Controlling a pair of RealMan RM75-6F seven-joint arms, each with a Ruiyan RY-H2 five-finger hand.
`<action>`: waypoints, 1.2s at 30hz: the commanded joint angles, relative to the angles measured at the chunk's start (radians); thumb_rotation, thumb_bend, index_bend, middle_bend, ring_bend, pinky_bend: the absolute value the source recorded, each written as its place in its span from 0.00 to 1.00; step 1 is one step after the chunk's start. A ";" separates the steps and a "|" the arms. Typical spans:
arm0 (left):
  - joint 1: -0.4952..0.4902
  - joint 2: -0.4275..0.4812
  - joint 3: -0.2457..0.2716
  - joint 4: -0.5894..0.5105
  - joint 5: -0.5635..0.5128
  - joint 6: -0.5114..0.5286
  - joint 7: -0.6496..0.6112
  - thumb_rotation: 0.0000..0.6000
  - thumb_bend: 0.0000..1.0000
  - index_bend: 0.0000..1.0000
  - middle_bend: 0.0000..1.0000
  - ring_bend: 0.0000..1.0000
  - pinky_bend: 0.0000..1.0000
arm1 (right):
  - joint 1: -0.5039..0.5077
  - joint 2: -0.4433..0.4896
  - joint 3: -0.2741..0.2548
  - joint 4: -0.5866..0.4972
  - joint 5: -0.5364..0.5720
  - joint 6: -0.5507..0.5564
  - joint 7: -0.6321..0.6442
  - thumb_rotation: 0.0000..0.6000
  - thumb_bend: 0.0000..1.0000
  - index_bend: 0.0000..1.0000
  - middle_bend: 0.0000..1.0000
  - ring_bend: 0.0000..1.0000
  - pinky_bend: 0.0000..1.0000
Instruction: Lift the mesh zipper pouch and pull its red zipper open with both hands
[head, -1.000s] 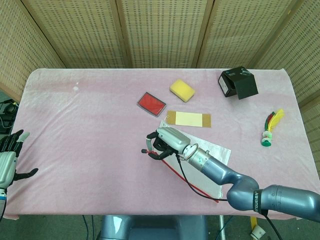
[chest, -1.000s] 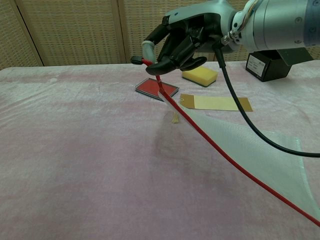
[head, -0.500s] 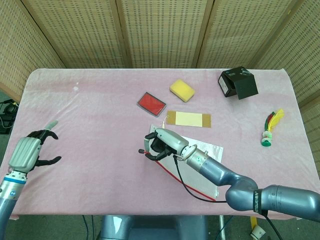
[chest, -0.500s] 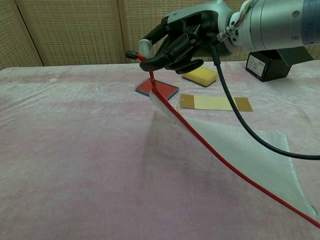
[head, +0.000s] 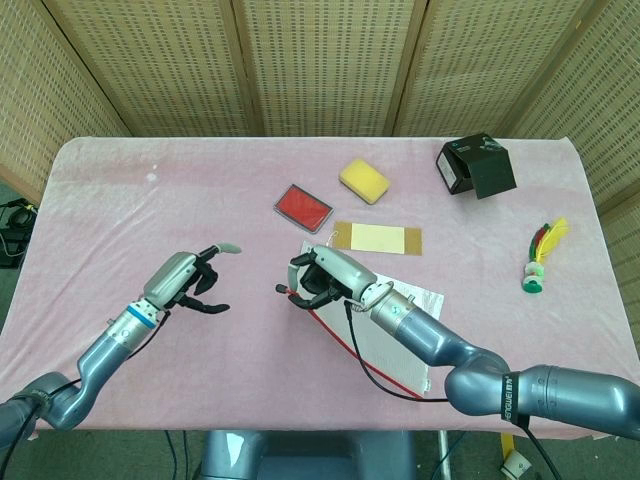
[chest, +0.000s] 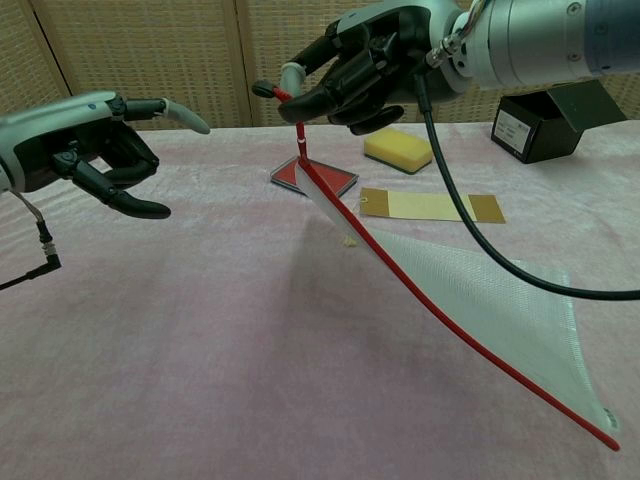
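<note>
Keep right hand (chest: 355, 65) pinched on the red zipper (chest: 440, 315) end, pouch (chest: 500, 310) corner raised above the table (chest: 200, 350), far end trailing on the cloth. Bring empty left hand (chest: 95, 150), fingers spread, across to the fabric beside the pull. Grip firmly; pull apart along the zipper line.

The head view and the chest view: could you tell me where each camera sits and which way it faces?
Head view: high above the near table edge, looking steeply down; both forearms and hands show.
Chest view: above the near side of the table, looking forward and down across to the wicker screens; both hands, right forearm.
Shared: left hand open, right hand holding the mesh pouch by its red zipper, plus yellow sponge.
</note>
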 joint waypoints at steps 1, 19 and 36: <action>-0.034 -0.033 0.001 0.009 -0.014 -0.033 -0.043 1.00 0.00 0.24 0.92 0.77 0.90 | 0.001 -0.002 -0.003 0.005 0.012 0.002 -0.003 1.00 0.75 0.91 1.00 0.90 1.00; -0.169 -0.092 -0.017 -0.031 -0.072 -0.141 -0.040 1.00 0.00 0.31 0.92 0.77 0.90 | -0.013 0.013 0.007 0.008 0.007 -0.006 0.002 1.00 0.75 0.92 1.00 0.90 1.00; -0.228 -0.172 -0.038 -0.001 -0.129 -0.174 -0.027 1.00 0.12 0.31 0.92 0.77 0.90 | -0.020 0.008 0.013 0.015 -0.010 -0.025 0.018 1.00 0.75 0.92 1.00 0.90 1.00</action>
